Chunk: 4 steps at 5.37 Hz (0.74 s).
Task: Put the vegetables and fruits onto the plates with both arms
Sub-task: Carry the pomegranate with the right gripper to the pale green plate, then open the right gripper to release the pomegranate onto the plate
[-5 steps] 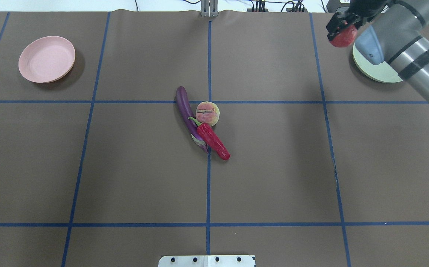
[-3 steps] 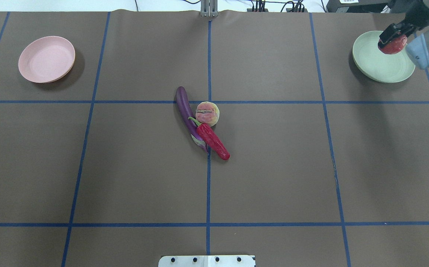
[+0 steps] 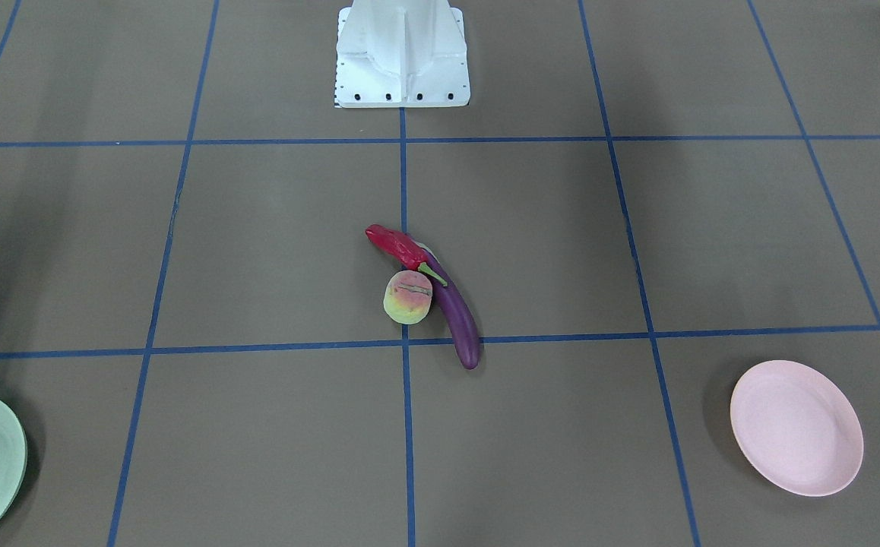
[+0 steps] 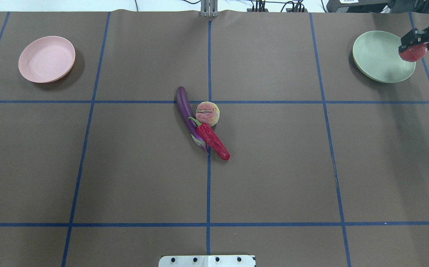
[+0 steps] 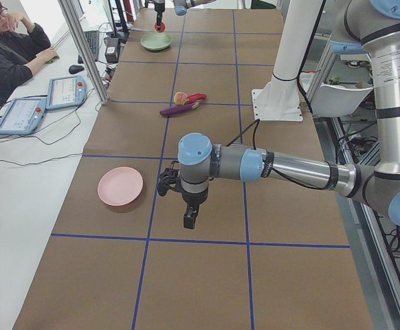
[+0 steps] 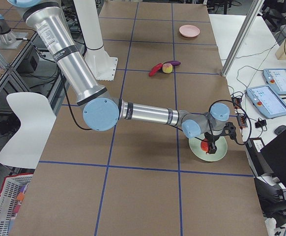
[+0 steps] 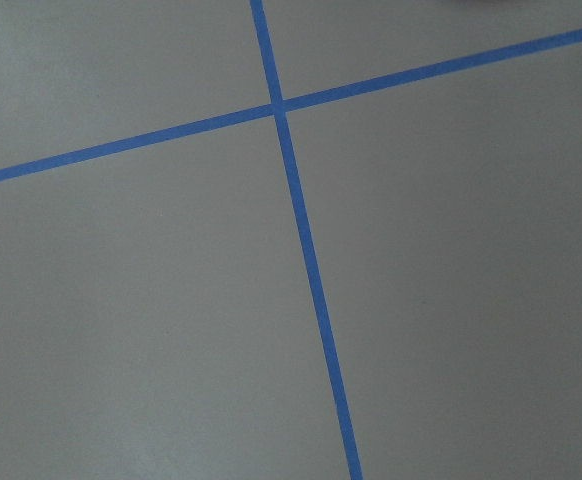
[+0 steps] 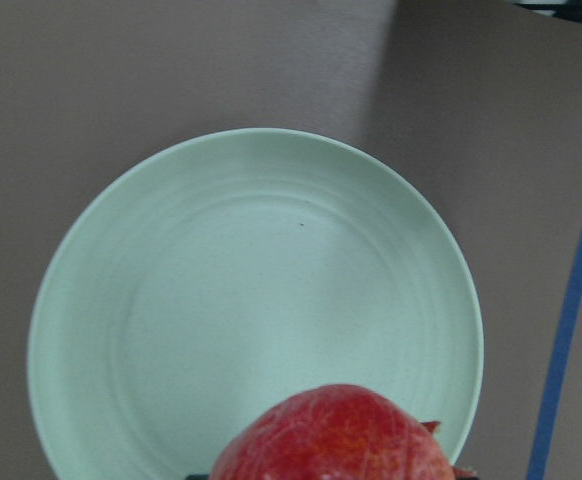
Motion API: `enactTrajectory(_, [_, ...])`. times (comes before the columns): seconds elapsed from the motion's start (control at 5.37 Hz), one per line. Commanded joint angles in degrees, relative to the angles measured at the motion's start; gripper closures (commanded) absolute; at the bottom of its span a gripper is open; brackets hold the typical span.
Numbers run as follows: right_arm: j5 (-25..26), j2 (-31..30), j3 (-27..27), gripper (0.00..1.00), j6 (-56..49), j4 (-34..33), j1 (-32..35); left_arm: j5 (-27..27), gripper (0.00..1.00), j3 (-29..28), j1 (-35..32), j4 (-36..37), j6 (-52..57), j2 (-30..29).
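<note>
Red-orange pomegranate (image 4: 412, 53): clamped between the fingers of the right gripper (image 4: 413, 45), hanging over the right-hand edge of the mint green plate (image 4: 375, 59) in the overhead view. Contact between fruit and plate: cannot tell. Right wrist view: same fruit low in frame, the plate's ringed surface beyond it.

State of the left gripper (image 5: 189, 218): empty. Open or closed: cannot tell, since visible only in the exterior left view. Pointing down above the brown table cover (image 4: 273, 167), near the pink plate (image 4: 46, 59) but apart from it. Left wrist view: cover and crossing blue tape lines (image 7: 301, 250).

Remaining produce: grouped at the table centre, well apart from both plates.
- Purple eggplant (image 4: 186, 113): lying at a slant just left of the centre tape line.
- Yellow-pink peach (image 4: 207, 113): just beside the eggplant, on the robot's right.
- Red chili pepper (image 4: 213, 141): touching the eggplant near its pale cap end, green stem between eggplant and peach.

Plate positions, overhead view: pink at far left, mint green at far right.
</note>
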<state>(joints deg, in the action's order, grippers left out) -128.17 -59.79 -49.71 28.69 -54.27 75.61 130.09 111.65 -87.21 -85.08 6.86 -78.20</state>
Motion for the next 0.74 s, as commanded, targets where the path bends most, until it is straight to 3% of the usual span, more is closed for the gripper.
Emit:
enactTrajectory(0.0, [1.9,-0.5,0.6,0.0,4.5,5.1,-1.5,-0.1,0.0,0.2,-0.1,0.1,0.0,0.0])
enactTrajectory(0.19, [1.0,-0.7,-1.0,0.0,4.8,5.1,-1.4,-0.1,0.0,0.2,-0.1,0.0,0.0,0.0])
enactTrajectory(0.37, [-2.9,-0.8,-8.4,0.1,7.0,2.4,-1.2,-0.1,0.0,0.2,-0.1,0.0,0.0,0.0])
enactTrajectory(0.56, [-2.9,-0.8,-20.8,0.06,7.4,-4.0,-1.3,-0.1,0.0,0.3,-0.1,0.0,-0.1,0.0])
